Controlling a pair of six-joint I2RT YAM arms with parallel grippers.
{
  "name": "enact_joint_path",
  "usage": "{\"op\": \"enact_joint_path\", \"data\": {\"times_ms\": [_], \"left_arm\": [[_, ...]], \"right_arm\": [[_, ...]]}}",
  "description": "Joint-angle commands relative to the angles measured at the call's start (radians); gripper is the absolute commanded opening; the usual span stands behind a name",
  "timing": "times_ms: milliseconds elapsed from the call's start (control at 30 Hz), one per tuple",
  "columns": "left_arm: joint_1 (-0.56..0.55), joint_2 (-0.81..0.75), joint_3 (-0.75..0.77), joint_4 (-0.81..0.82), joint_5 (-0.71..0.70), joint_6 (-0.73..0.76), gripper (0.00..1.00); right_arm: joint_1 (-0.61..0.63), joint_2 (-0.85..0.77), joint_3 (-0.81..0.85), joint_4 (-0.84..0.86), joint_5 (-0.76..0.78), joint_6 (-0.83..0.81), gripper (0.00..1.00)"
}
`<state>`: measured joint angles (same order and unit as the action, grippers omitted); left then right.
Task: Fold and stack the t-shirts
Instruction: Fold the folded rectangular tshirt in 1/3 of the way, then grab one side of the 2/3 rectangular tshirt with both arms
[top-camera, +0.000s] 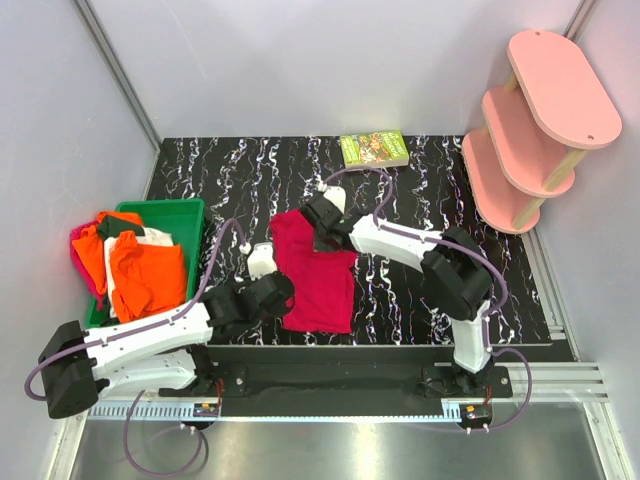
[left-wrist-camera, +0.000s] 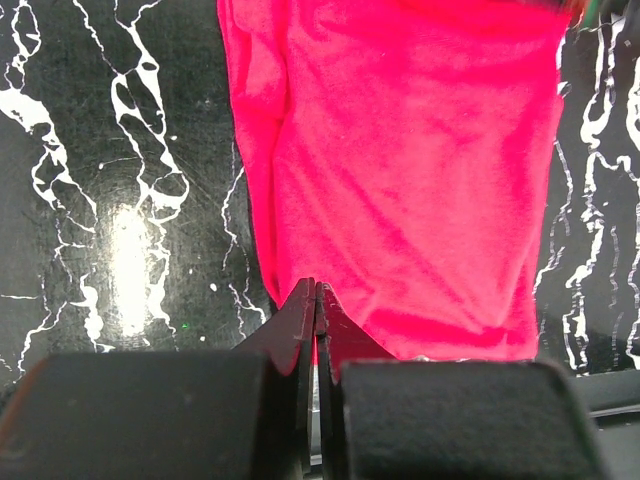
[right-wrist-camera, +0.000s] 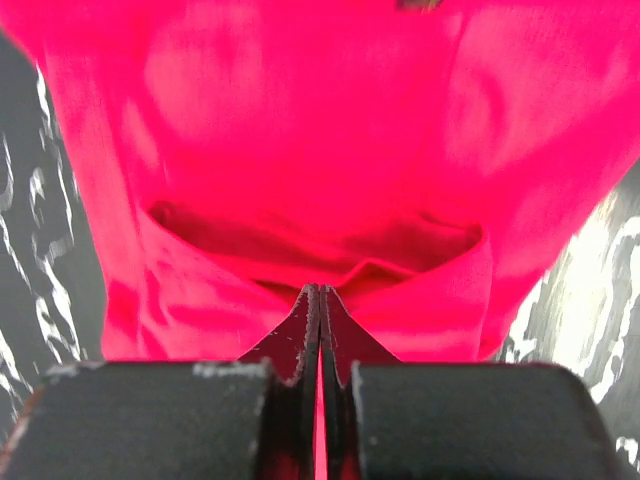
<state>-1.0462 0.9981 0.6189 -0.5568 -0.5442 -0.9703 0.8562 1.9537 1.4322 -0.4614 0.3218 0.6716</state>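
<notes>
From above, the crimson t-shirt lay spread at the middle of the desk's near edge. The other t-shirts sat heaped in the green bin at the left edge. No folded stack showed, so I judged most of the work remained.

In the left wrist view, the left hand was clenched, pinching the shirt's hem.

In the right wrist view, the right hand was clenched on cloth beside the collar.

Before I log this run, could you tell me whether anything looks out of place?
The orange shirt and pink shirt spill over the green bin's left rim in a loose heap, and a book lies slightly askew at the table's far edge.
</notes>
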Motion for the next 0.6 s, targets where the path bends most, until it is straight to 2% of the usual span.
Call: {"op": "enact_joint_path", "data": {"times_ms": [0,133,267,333,367,400,467,500,567], "left_arm": [[-0.002,0.0,-0.01,0.04,0.009,0.007,0.0],[-0.002,0.008,-0.013,0.037,0.009,0.005,0.0],[-0.002,0.008,-0.011,0.037,-0.002,0.007,0.11],[-0.002,0.016,-0.008,0.04,-0.006,0.008,0.21],[-0.002,0.02,-0.007,0.041,-0.008,0.01,0.26],[-0.002,0.027,-0.002,0.043,-0.007,0.015,0.39],[-0.002,0.049,-0.001,0.046,-0.007,0.013,0.49],[-0.002,0.056,0.001,0.047,-0.005,0.005,0.56],[-0.002,0.082,0.002,0.051,-0.003,-0.005,0.61]], "right_arm": [[-0.058,0.069,0.1,0.01,0.03,-0.029,0.0],[-0.077,0.09,0.163,0.012,0.03,-0.069,0.0],[-0.074,-0.02,0.1,0.012,-0.004,-0.072,0.0],[-0.074,-0.082,0.012,0.013,-0.012,-0.066,0.12],[-0.072,-0.149,-0.022,0.017,-0.023,-0.063,0.26],[-0.068,-0.185,-0.056,0.018,-0.024,-0.05,0.32],[-0.06,-0.289,-0.168,0.024,-0.042,-0.027,0.44],[-0.056,-0.318,-0.24,0.023,-0.05,-0.003,0.47],[-0.034,-0.405,-0.308,0.023,-0.049,0.022,0.53]]}}
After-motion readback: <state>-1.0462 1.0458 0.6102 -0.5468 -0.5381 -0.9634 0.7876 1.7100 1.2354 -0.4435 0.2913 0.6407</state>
